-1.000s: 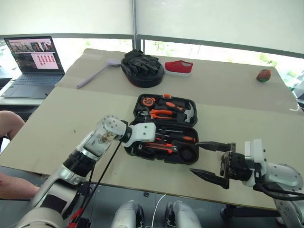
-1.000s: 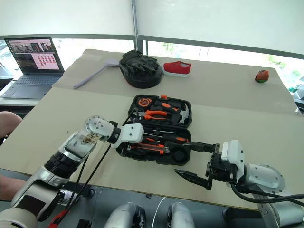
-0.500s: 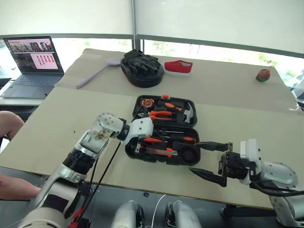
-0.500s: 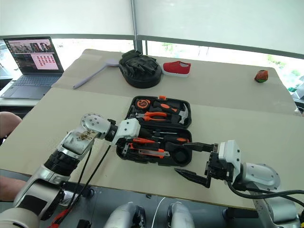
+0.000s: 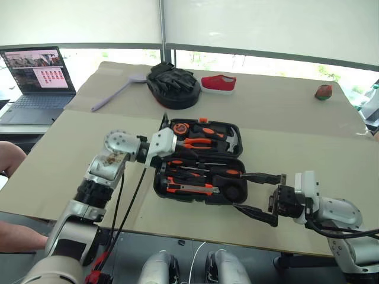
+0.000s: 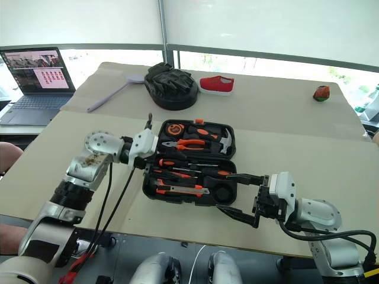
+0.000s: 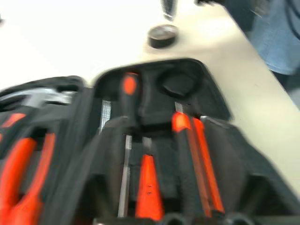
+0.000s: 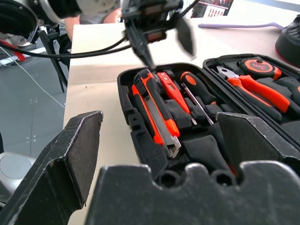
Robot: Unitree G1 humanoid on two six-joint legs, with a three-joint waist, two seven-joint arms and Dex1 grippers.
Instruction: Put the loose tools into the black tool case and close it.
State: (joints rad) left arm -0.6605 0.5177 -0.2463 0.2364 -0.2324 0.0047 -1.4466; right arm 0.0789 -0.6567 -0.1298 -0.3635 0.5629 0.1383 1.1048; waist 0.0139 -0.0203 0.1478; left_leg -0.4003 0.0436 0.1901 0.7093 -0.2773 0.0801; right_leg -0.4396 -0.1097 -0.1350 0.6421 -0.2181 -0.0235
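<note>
Beige counter [image 5: 71, 154] carries the open black tool case [image 5: 201, 160] near its front edge; left gripper [image 8: 157, 35] fingers parted, empty; right gripper [image 5: 256, 192] fingers wide, empty.

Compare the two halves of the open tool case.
Contents: the far half holds the tape measure, pliers and hammer; the near half holds screwdrivers and the utility knife.
Place: the far half lies towards the glove pile; the near half lies towards the table's front edge.
Shared: both are black with moulded slots and lie open, flat on the table.
</note>
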